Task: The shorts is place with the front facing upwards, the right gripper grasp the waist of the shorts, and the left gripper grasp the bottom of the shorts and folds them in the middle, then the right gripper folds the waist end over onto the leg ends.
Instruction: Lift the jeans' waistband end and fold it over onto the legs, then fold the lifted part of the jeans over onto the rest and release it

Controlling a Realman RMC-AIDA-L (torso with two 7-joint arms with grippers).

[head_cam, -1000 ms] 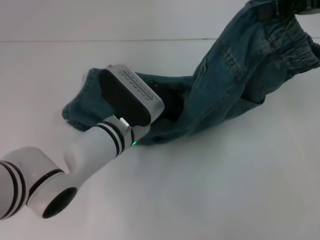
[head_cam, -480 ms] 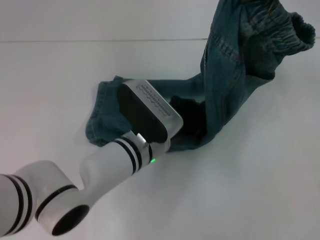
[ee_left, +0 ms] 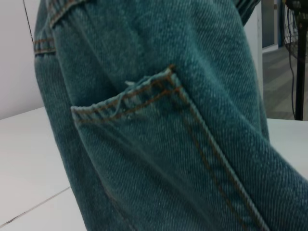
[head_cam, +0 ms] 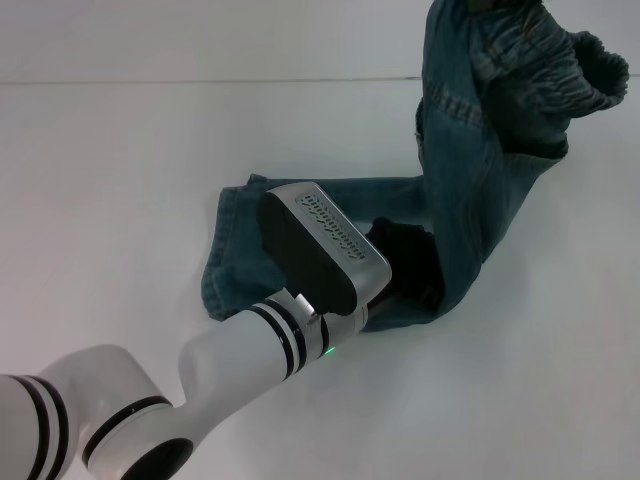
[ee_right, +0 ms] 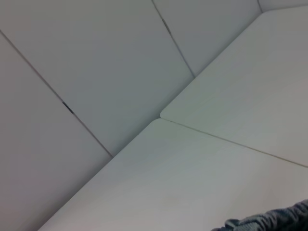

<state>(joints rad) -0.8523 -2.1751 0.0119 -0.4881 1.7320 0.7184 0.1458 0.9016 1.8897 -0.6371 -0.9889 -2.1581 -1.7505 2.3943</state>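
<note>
Shorts (head_cam: 440,210) hang from their waist at your head view's upper edge, leg ends on the table (head_cam: 120,150). Your left end effector (head_cam: 405,265) is buried in denim, grip hidden; the right is cut off.

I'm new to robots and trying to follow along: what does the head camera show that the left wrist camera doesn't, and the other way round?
Only the head view shows the whole scene: the left arm reaching over the leg end of the shorts, whose waist end is lifted at the far right above the white table. Only the left wrist view shows denim detail up close: a pocket with orange stitching, and a room behind. Both share the shorts and the table.
</note>
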